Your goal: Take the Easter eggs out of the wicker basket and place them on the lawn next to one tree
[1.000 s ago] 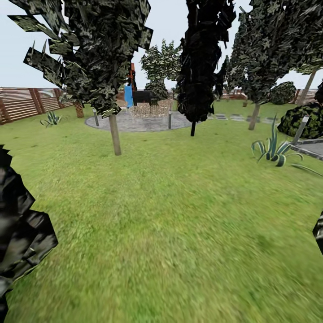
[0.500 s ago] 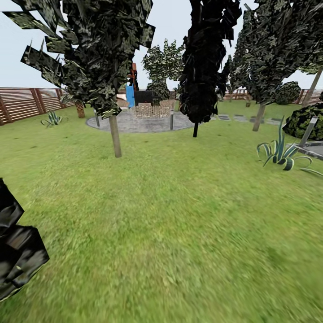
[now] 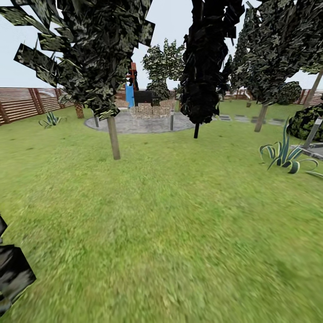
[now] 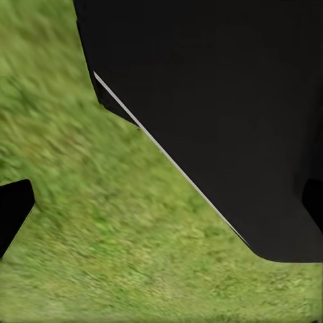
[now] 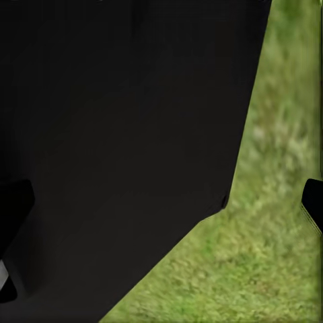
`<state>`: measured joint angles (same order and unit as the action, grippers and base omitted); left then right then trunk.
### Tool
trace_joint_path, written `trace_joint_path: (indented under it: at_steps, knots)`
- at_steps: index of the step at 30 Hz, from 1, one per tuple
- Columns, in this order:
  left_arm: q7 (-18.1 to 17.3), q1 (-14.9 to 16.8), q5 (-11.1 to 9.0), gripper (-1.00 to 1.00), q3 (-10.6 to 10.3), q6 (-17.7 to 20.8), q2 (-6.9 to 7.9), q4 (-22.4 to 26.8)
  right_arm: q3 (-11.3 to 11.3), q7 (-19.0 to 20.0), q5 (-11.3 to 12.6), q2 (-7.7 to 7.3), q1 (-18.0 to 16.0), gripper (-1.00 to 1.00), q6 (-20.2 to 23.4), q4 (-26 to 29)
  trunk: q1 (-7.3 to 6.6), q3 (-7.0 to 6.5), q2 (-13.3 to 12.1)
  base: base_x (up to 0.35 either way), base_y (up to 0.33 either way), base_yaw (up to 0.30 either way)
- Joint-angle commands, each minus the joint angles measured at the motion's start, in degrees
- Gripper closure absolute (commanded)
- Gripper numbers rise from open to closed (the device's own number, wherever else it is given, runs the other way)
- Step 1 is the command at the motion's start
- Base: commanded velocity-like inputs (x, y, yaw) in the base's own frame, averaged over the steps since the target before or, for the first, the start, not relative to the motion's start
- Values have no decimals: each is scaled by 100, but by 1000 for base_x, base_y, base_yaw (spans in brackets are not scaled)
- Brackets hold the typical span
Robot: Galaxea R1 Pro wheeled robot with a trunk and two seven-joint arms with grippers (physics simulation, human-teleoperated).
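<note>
We stand on the lawn (image 3: 170, 224) with neither basket nor eggs before us, so we cannot say which way they lie from either claw, nor which arm is nearer (that relation must wait). Open grass stretches ahead; a thin-trunked tree (image 3: 113, 137) stands at eleven o'clock, a dark narrow tree (image 3: 196, 129) at twelve, a spiky plant (image 3: 285, 154) at two, a wooden fence (image 3: 22, 103) at ten. Both wrist views give grass and dark housing; whether either claw is released or clenched, we cannot tell.
</note>
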<state>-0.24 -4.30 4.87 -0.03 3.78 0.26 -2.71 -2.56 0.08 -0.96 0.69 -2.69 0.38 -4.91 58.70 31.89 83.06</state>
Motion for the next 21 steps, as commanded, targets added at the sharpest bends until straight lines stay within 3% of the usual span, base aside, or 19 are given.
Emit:
trace_joint_path:
  at_steps: [1, 21]
  knots:
    - [-3, 0, 53, -100, 3, 18, 1, 7, -25, 1, -10, 3, -8, -100, 5, -10, 3, 4, 2, 319, 0, 0]
    - [-3, 0, 55, -100, 3, 18, -2, 7, -25, 1, -10, 10, -9, -100, 6, -10, 3, 4, 2, 319, 0, 0]
